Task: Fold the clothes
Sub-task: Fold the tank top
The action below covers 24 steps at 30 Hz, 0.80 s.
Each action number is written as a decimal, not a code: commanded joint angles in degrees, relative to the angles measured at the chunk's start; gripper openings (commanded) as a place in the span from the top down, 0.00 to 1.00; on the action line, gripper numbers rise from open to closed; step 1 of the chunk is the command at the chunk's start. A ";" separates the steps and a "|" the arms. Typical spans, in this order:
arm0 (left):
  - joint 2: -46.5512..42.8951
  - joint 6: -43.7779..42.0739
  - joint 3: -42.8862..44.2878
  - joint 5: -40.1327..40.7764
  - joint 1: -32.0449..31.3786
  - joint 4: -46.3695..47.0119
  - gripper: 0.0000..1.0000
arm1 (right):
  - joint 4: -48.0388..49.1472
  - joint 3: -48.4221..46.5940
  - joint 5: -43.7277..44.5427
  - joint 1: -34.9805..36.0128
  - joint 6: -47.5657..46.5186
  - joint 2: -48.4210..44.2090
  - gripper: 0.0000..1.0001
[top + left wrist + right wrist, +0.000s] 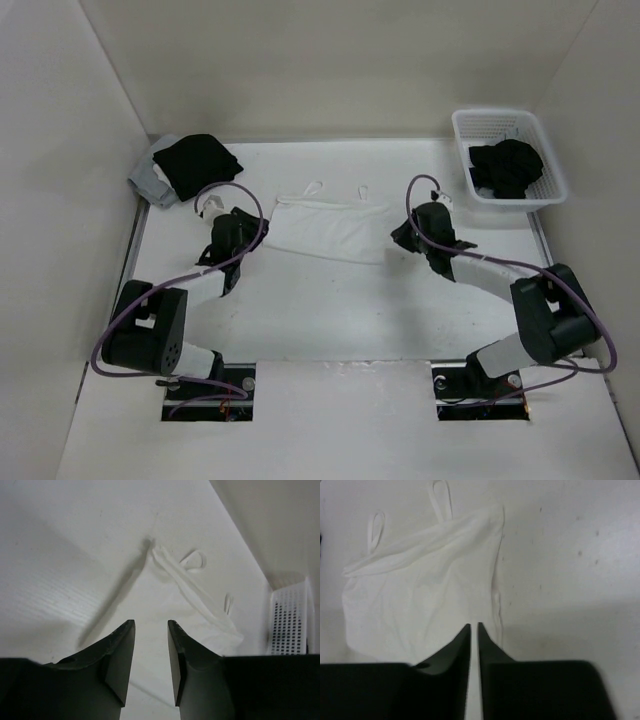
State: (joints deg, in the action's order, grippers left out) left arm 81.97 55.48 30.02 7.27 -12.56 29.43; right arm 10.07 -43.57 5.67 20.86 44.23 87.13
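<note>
The clothes, a white camisole (330, 230), lie flat across the middle of the table with both narrow strap loops (313, 188) pointing to the far side. My left gripper (260, 225) sits at its left edge. In the left wrist view that gripper (151, 625) is open, with only white fabric (170, 595) showing below the gap. My right gripper (402, 232) sits at the right edge. In the right wrist view its jaws (474, 626) stand a narrow gap apart over the camisole's side seam (420, 595), holding nothing.
A white basket (458, 125) at the back right holds a black garment (508, 165). Another black garment on grey cloth (190, 160) lies at the back left. White walls close in the table on three sides.
</note>
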 commanded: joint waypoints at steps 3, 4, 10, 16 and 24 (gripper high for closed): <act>-1.56 -4.50 -4.18 -3.56 -0.93 -2.80 0.62 | 3.65 9.89 1.01 5.19 1.21 -6.35 0.98; -1.21 -4.86 -4.18 -4.18 -0.76 -2.80 0.62 | 3.65 10.95 1.01 5.72 1.39 -7.14 0.94; 3.19 -3.98 -3.04 -4.10 -0.14 -2.98 0.65 | 4.61 15.71 1.01 6.16 2.62 -9.00 0.63; 5.47 -2.57 -2.77 -2.79 -0.14 -2.62 0.68 | 6.63 15.18 -0.92 6.07 3.41 -6.27 0.60; 6.27 -2.40 -2.86 -2.61 0.21 -2.89 0.72 | 6.37 16.16 -0.39 7.47 3.41 -13.83 0.52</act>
State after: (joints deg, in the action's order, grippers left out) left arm 87.24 53.10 26.26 4.08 -12.78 26.59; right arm 12.67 -26.87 5.39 26.89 47.66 75.57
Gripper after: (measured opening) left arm 0.289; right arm 0.462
